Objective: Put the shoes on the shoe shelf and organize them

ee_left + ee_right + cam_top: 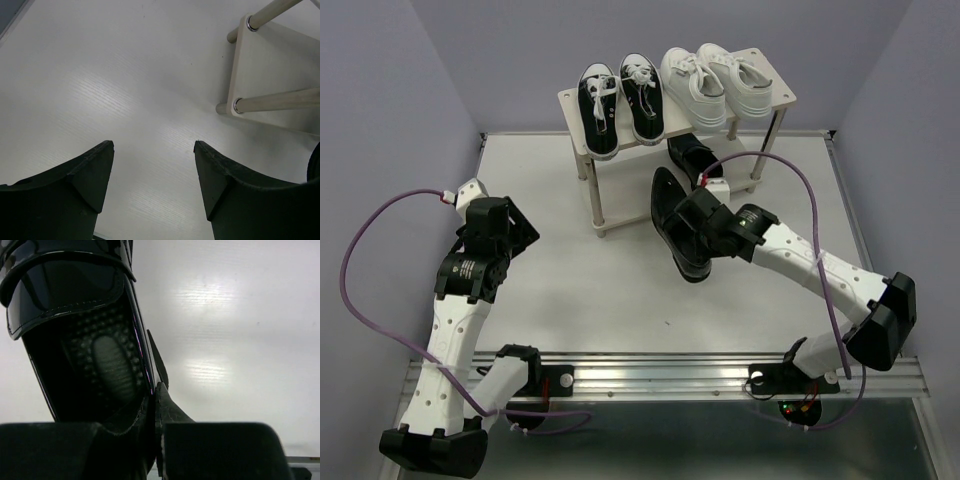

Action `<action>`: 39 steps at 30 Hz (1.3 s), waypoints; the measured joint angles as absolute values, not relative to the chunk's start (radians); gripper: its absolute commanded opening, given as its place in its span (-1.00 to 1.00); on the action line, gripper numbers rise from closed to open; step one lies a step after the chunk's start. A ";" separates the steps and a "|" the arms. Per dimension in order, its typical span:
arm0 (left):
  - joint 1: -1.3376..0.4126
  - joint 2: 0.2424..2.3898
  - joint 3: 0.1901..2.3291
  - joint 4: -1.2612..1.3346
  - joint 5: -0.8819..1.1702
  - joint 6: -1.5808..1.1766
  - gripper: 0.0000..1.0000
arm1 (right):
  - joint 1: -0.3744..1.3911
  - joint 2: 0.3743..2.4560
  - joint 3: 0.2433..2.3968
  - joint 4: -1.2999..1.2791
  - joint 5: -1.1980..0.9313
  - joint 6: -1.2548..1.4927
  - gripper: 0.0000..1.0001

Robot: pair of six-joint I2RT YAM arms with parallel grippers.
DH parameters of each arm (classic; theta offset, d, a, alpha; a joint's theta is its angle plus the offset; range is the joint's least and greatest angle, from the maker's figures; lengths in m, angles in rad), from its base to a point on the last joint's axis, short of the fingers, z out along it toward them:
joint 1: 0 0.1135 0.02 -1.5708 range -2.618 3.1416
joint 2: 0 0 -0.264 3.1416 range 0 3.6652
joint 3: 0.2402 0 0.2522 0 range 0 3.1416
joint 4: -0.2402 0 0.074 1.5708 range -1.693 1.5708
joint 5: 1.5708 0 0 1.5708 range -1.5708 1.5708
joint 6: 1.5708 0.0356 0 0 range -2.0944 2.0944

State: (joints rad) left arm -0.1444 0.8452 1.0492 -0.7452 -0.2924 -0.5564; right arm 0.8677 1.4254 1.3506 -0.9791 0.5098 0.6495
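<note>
The shoe shelf [575, 102] stands at the back of the table. Its top board holds two black canvas sneakers [620, 105] on the left and two white sneakers [715, 82] on the right. One glossy black loafer [688, 156] lies on the lower board. My right gripper [692, 232] is shut on the side wall of the other black loafer [672, 225], held in front of the shelf; the right wrist view shows its opening [100, 360] close up. My left gripper [510, 225] is open and empty to the left; its fingers [92, 170] frame bare table.
The shelf's lower board corner and two pale wooden legs [270, 102] show at the upper right of the left wrist view. A metal rail [670, 372] runs along the near table edge. Purple walls enclose the table on three sides.
</note>
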 measured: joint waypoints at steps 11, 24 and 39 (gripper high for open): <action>-0.144 0.845 1.050 -0.753 -0.300 -0.554 0.53 | 0.732 1.509 1.378 -0.782 0.513 0.488 -0.99; -0.144 0.843 1.050 -0.754 -0.299 -0.554 0.53 | 0.646 1.721 1.497 -0.608 0.483 0.439 -0.99; -0.144 0.844 1.050 -0.756 -0.300 -0.555 0.53 | 0.621 1.829 1.613 -0.550 0.491 0.437 -0.99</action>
